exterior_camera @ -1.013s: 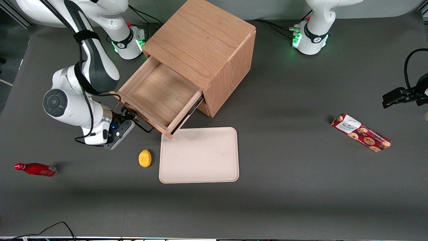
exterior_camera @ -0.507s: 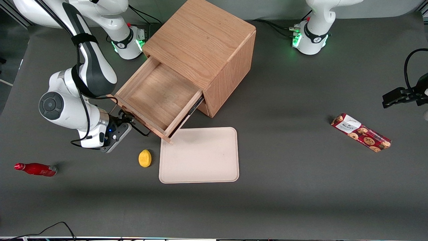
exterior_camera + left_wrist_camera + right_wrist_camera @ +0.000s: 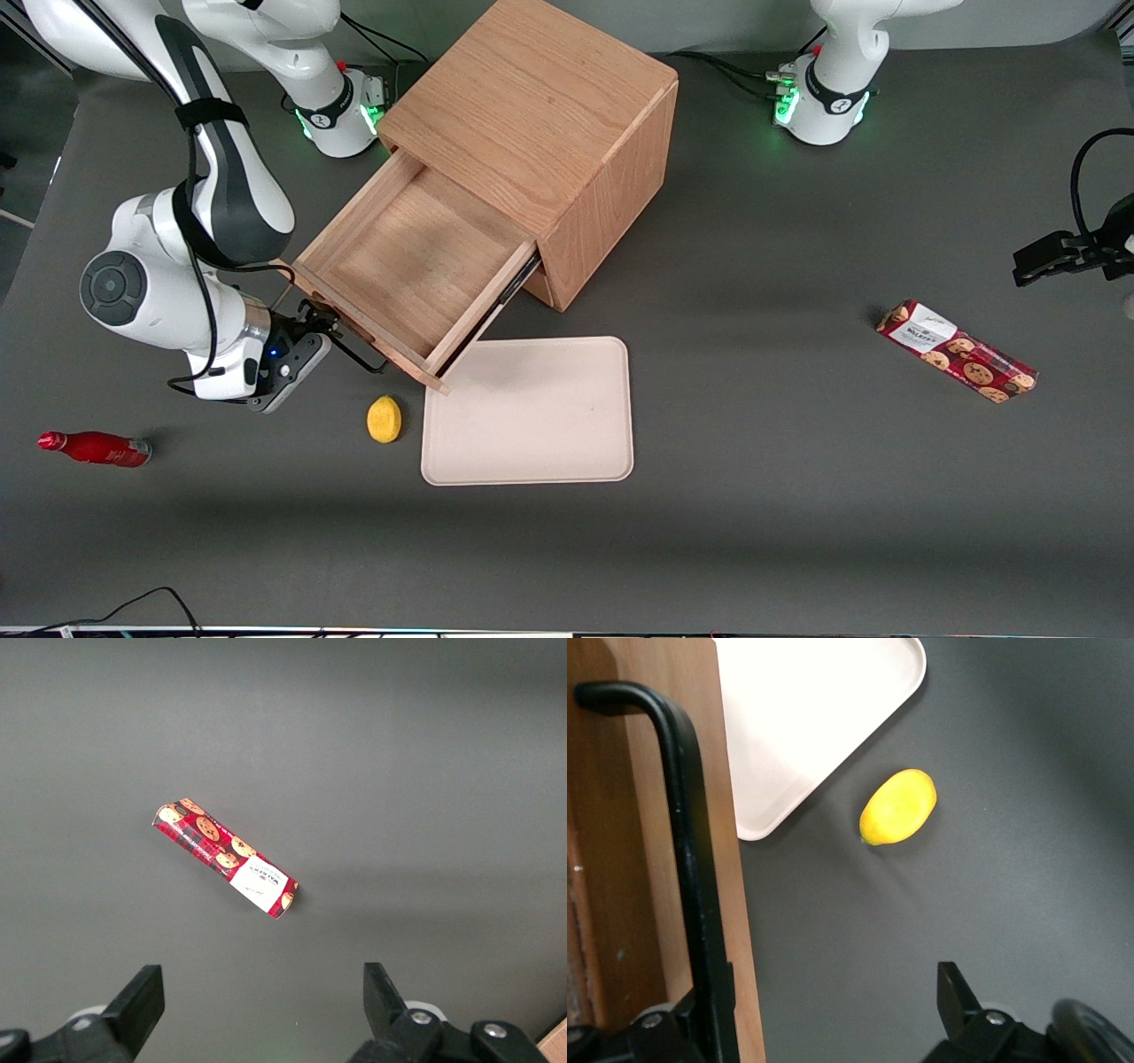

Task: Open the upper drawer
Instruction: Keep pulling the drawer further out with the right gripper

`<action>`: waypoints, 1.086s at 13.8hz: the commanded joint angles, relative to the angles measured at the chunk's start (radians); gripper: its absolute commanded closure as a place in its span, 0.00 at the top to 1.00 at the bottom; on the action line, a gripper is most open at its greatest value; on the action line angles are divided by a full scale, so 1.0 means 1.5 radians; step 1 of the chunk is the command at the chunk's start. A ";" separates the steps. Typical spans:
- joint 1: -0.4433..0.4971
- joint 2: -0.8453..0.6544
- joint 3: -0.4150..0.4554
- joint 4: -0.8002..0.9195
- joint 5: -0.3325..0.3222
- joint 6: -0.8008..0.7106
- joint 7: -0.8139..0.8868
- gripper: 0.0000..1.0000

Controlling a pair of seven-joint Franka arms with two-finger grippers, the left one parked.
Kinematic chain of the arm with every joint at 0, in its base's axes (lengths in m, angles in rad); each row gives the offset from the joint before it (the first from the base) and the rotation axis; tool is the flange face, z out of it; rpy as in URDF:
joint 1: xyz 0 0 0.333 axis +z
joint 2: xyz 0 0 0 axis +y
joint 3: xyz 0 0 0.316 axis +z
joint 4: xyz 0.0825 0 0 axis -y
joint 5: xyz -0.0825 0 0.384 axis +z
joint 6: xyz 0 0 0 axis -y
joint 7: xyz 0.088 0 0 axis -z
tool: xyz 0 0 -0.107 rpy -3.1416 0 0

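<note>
The upper drawer (image 3: 403, 266) stands well out of the cabinet (image 3: 540, 124), its bare wooden floor showing, so the pull looks largely made. It comes out at a slant toward the working arm's end of the worktop (image 3: 797, 496), and its front corner overhangs the edge of the cream tray (image 3: 532, 416). The gripper (image 3: 330, 330) sits at the drawer front, hooked about the black bar handle (image 3: 691, 877). From the wrist view the jaws stand spread, one finger against the bar and the other well clear of it; hooking, I'd guess, not pinching. A lemon (image 3: 899, 806) lies just beside the tray.
</note>
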 commanded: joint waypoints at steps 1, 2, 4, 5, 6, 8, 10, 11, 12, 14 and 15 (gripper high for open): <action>0.001 0.018 -0.007 0.022 -0.016 0.004 -0.017 1.00; 0.001 0.019 -0.007 0.022 -0.016 0.004 -0.017 1.00; 0.001 0.017 -0.007 0.023 -0.016 0.004 -0.016 1.00; 0.001 0.014 -0.007 0.022 -0.016 0.000 -0.016 1.00; 0.001 0.009 -0.007 0.022 -0.016 -0.005 -0.016 1.00; 0.001 0.004 -0.007 0.023 -0.016 -0.028 -0.016 1.00; 0.001 -0.002 -0.006 0.028 -0.015 -0.043 -0.015 1.00; 0.001 -0.002 -0.006 0.034 -0.015 -0.053 -0.015 1.00; 0.001 -0.002 -0.006 0.038 -0.015 -0.062 -0.015 1.00; 0.001 -0.002 -0.005 0.038 -0.015 -0.064 -0.015 1.00; 0.001 -0.002 -0.004 0.040 -0.014 -0.069 -0.015 1.00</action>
